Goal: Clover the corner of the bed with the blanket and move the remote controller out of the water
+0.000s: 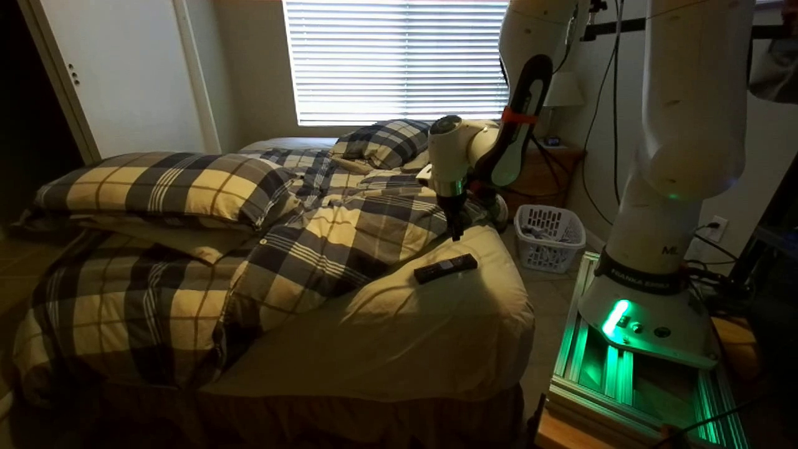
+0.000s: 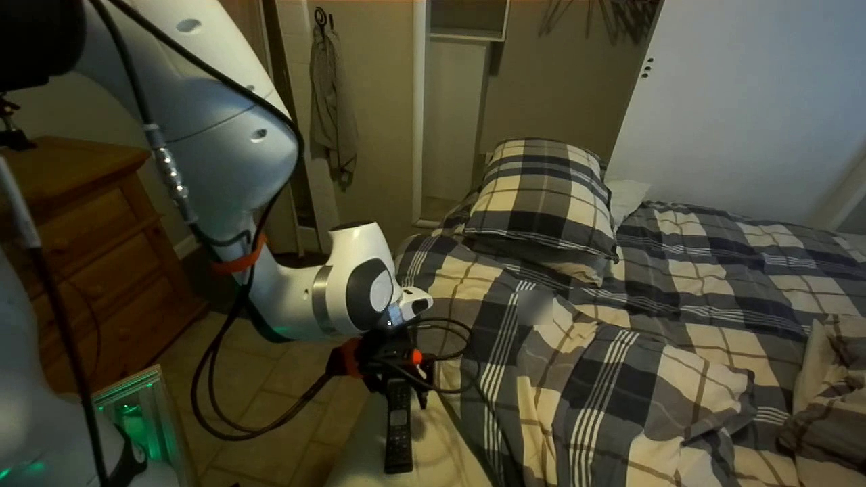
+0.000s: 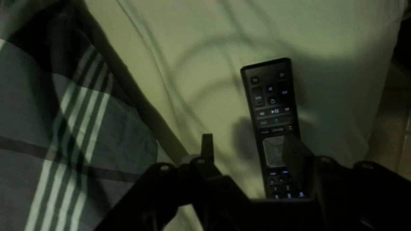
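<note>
Remote controller [image 3: 274,128] rests on the bed corner [image 1: 480,324] beneath my gripper [image 3: 249,146], jaws standing apart (plaid blanket [image 3: 74,134] at nine o'clock in the wrist view).

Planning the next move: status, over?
Gripper open, nothing held. Remote lying on bare bed corner, apart from blanket. Likely in the blanket's way.

1 remote [image 1: 446,268] lies on the bed corner [image 1: 464,333] beside the blanket [image 1: 324,249].
</note>
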{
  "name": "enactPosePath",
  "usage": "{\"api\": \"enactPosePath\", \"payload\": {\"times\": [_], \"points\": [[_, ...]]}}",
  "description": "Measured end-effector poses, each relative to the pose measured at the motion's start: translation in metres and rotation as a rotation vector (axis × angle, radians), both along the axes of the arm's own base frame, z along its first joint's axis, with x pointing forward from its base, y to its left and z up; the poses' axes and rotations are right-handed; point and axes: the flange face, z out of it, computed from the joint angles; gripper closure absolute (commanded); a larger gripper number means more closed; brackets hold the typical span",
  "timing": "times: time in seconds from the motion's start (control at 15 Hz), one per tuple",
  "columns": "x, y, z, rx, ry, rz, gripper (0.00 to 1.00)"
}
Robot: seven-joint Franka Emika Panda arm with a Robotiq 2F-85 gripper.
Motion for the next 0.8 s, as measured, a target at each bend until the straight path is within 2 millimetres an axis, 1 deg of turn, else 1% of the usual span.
{"api": "enactPosePath", "payload": {"times": [0.07,0.2,0.33,0.53,0.8], "points": [[0.001,-0.005,0.008,-0.001,-0.016,-0.009,0.02],[0.003,-0.013,0.016,0.012,-0.04,-0.006,0.0],[0.004,-0.012,0.013,0.04,-0.056,0.015,0.0],[0.002,-0.003,-0.006,0.106,-0.061,0.063,0.0],[-0.003,0.01,-0.049,0.175,-0.023,0.104,0.0]]}}
